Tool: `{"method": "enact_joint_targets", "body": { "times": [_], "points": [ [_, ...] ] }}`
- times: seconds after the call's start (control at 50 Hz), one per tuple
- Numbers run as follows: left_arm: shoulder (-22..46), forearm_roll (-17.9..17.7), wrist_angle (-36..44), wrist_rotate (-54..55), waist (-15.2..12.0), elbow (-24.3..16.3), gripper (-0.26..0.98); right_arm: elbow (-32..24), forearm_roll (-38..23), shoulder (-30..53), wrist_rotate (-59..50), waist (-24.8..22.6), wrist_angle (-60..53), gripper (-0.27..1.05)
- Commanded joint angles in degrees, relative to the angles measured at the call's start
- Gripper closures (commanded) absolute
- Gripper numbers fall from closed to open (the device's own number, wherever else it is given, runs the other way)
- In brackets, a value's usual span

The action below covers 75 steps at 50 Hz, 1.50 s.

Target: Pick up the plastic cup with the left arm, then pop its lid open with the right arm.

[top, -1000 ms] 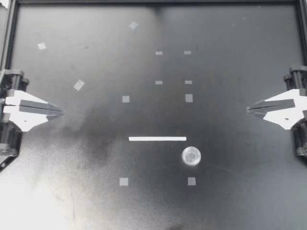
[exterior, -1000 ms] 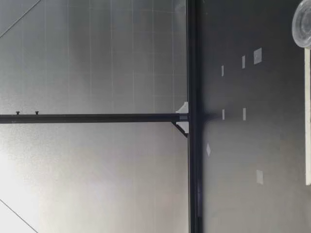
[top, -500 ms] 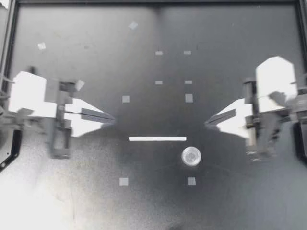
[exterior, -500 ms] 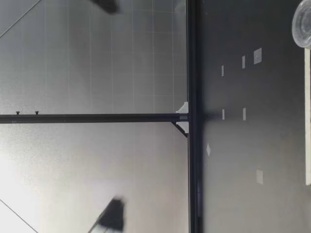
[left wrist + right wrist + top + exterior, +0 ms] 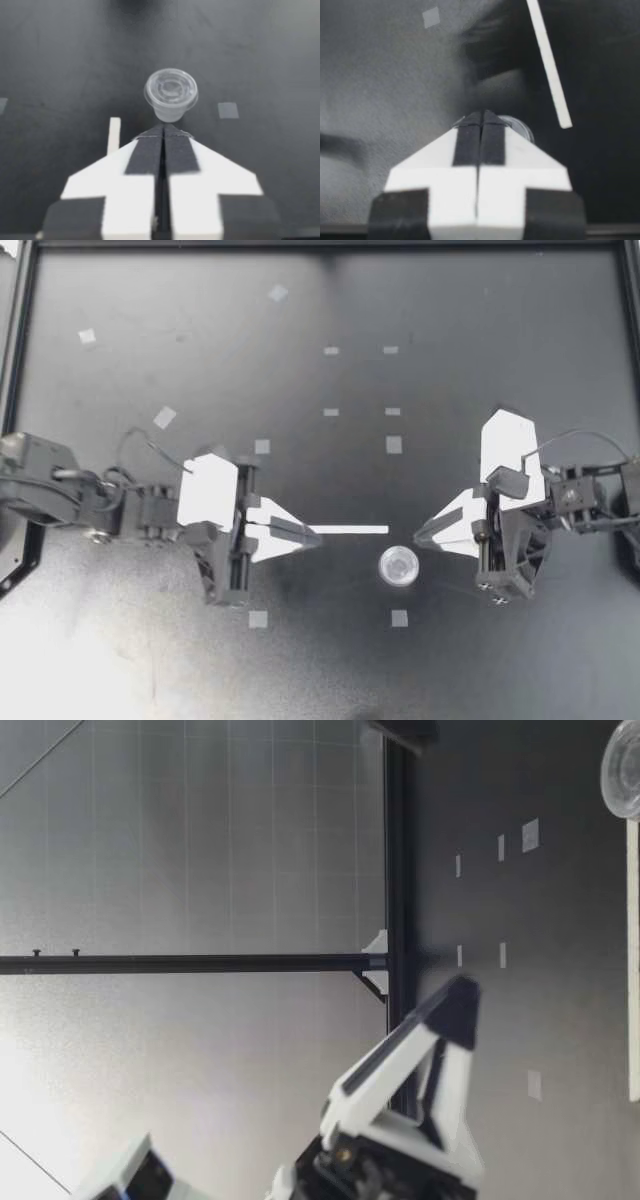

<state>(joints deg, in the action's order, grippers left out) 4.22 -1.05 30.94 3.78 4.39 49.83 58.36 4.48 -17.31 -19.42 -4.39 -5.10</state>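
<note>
Here's what we're seeing on the matte black, slightly speckled tabletop (image 5: 120, 660). The thing both arms point at is a small clear plastic cup (image 5: 398, 566), just right of centre in the lower half of the top view. It's round and see-through with ring-shaped ridges on top. It stands upright with the wide rim up and tapers toward its base, so its axis runs straight up from the tabletop and it points no particular way across it.

Just up and left of the cup is a thin, flat white strip (image 5: 345, 529), with its long axis running left to right across the frame. Little grey tape squares (image 5: 258, 619) are scattered around it.

Our left claw (image 5: 318, 535) has white wedge fingers with black pads. It's barely open and empty, and its tips sit over the strip's left end in the top view. From the left wrist camera, the claw (image 5: 164, 128) aims straight at the cup (image 5: 171, 94), which is close ahead but not touching, and the strip (image 5: 114, 136) lies beside the fingers.

Our right claw (image 5: 419, 536) is built the same way. It's squeezed closed and empty, just up and right of the cup. In the right wrist view, the claw (image 5: 481, 115) half hides the cup (image 5: 523, 129) behind its tips, and we can't tell if they touch.
</note>
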Motion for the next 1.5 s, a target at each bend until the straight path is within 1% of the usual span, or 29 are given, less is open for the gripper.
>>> {"method": "enact_joint_targets", "body": {
  "times": [0.0,0.12,0.2,0.3,0.38,0.48,0.62,0.82,1.14,1.48],
  "points": [
    [0.3,0.0,0.6,0.1,0.5,-1.9,0.54,0.1,0.0,0.4,-0.8,-1.1,-2.7,0.92],
    [2.5,0.0,0.1,0.1,0.9,-4.0,0.35,0.5,-0.2,1.6,-1.0,-2.2,-3.3,0.92],
    [4.5,-0.1,-0.4,0.3,1.0,-5.5,0.24,0.6,-0.4,2.5,-0.9,-2.7,-3.3,0.92],
    [7.6,-0.2,-1.8,0.3,1.1,-8.2,0.16,0.4,-0.8,4.2,-0.9,-3.3,-3.2,0.92],
    [9.8,-0.2,-4.2,0.4,1.1,-10.4,0.13,0.4,-0.8,5.5,-1.0,-3.4,-3.2,0.92],
    [12.0,-0.2,-7.9,0.2,1.1,-13.3,0.12,0.1,-0.8,7.1,-1.0,-3.4,-3.2,0.92],
    [14.7,-0.2,-9.1,0.0,1.1,-15.6,0.1,-0.4,-0.8,9.4,-1.1,-3.4,-3.2,0.92],
    [16.4,-0.2,-9.1,-0.2,1.1,-16.9,0.09,-1.3,-0.8,11.1,-1.0,-3.4,-3.2,0.92],
    [19.7,-0.2,-9.0,-1.0,1.1,-20.6,0.09,-1.4,-0.8,11.5,-1.0,-3.4,-3.8,0.92],
    [20.7,-0.3,-6.6,-1.0,0.5,-21.8,0.09,-1.4,-0.8,13.5,-1.0,-3.4,-4.7,0.92]
  ]
}}
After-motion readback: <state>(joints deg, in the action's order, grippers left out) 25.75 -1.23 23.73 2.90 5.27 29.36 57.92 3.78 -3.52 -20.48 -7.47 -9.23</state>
